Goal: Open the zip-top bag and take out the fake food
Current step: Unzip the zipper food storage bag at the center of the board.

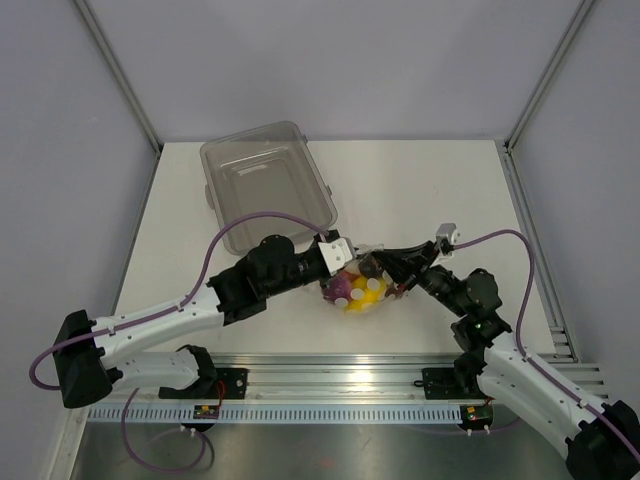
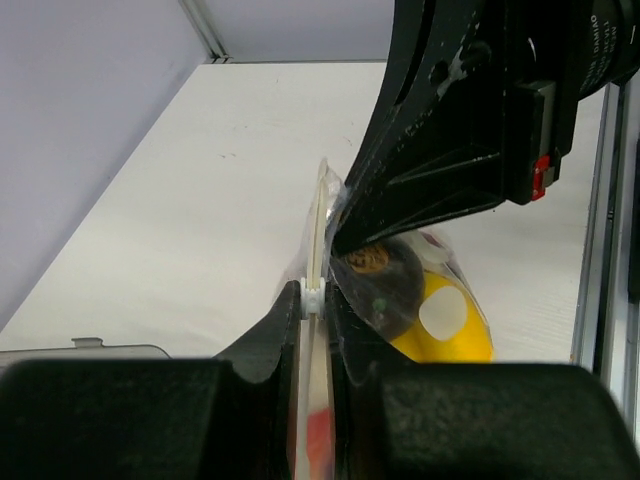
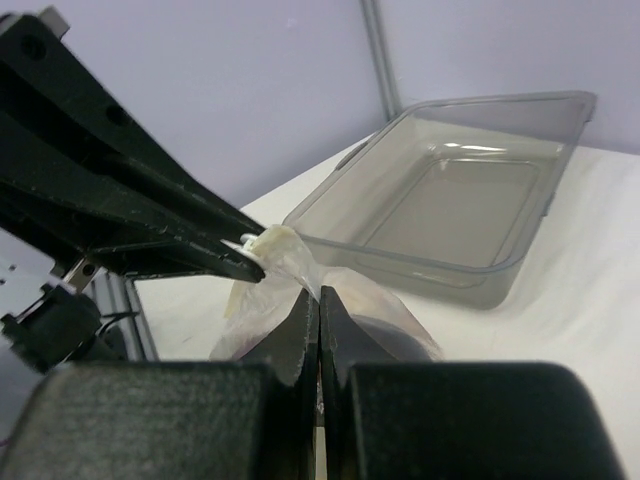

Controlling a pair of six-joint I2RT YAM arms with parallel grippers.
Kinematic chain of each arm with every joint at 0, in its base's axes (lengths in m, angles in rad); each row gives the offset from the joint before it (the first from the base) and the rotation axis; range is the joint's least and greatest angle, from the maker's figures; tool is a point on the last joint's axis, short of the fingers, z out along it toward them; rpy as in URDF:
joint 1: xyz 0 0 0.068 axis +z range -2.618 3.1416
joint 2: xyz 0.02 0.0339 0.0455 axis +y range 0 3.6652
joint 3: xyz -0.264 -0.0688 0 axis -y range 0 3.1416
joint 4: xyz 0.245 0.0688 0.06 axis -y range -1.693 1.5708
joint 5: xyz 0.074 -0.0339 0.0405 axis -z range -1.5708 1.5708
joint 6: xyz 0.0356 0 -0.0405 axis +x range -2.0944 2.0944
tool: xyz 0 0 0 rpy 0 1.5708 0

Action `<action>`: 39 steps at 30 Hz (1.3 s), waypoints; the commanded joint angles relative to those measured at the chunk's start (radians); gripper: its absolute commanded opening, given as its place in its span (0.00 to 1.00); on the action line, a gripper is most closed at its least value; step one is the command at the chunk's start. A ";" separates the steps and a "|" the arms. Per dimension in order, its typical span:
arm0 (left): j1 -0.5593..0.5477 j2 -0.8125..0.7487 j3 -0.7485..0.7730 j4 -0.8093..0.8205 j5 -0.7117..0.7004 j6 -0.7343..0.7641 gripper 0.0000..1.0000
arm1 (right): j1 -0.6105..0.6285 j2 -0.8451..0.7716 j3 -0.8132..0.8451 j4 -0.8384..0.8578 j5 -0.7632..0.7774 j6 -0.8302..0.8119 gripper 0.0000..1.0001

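The zip-top bag (image 1: 357, 286) hangs between both grippers just above the table, near the front middle. Fake food shows through its film: a yellow piece (image 1: 366, 294) and a dark red one (image 1: 340, 288). My left gripper (image 1: 350, 268) is shut on the bag's white zip slider (image 2: 314, 298) and top strip. From the right, my right gripper (image 1: 380, 270) is shut on the clear film (image 3: 300, 262) at the bag's top edge. In the left wrist view the yellow piece (image 2: 452, 345) and a dark round piece (image 2: 388, 288) sit inside the bag, under the right gripper's black fingers (image 2: 400, 200).
A rigid clear-grey tub (image 1: 266, 182) stands empty at the back left, also seen behind the bag in the right wrist view (image 3: 455, 205). Grey walls enclose the white table (image 1: 450, 190). A metal rail (image 1: 340, 375) runs along the near edge.
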 commanded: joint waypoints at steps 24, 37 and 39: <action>0.072 0.008 0.032 -0.035 -0.048 -0.090 0.00 | -0.001 -0.302 -0.038 -0.200 0.964 0.164 0.00; 0.089 0.017 0.037 -0.047 -0.062 -0.101 0.00 | -0.002 -0.325 -0.029 -0.307 1.157 0.227 0.00; 0.092 0.020 0.038 -0.049 -0.060 -0.104 0.00 | -0.001 -0.316 -0.031 -0.289 1.133 0.218 0.00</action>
